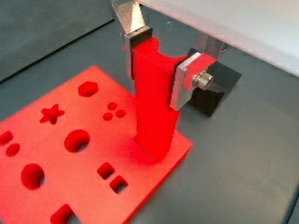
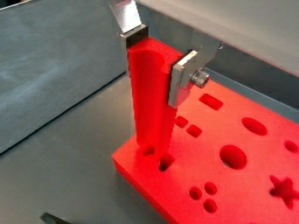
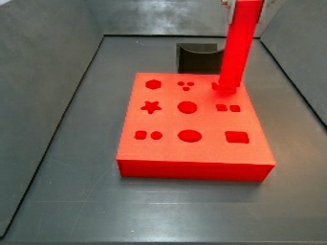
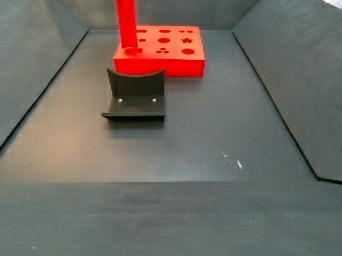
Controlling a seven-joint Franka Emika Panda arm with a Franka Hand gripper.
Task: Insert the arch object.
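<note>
The arch object (image 1: 152,105), a long glossy red bar, stands upright in my gripper (image 1: 163,59). The silver fingers (image 1: 187,79) are shut on its upper end, which shows a curved notch. It also shows in the wrist view (image 2: 149,105) and in both side views (image 3: 238,48) (image 4: 127,22). Its lower end rests at a cut-out near a corner of the red board (image 1: 70,175), also seen in a side view (image 3: 192,158). I cannot tell how deep it sits. The gripper (image 2: 158,57) stands above that corner.
The dark fixture (image 3: 198,55) stands on the floor just behind the board, and closer to the camera in a side view (image 4: 135,95). Grey walls (image 3: 52,57) enclose the dark floor (image 4: 201,190). The board has several other shape cut-outs (image 3: 188,136).
</note>
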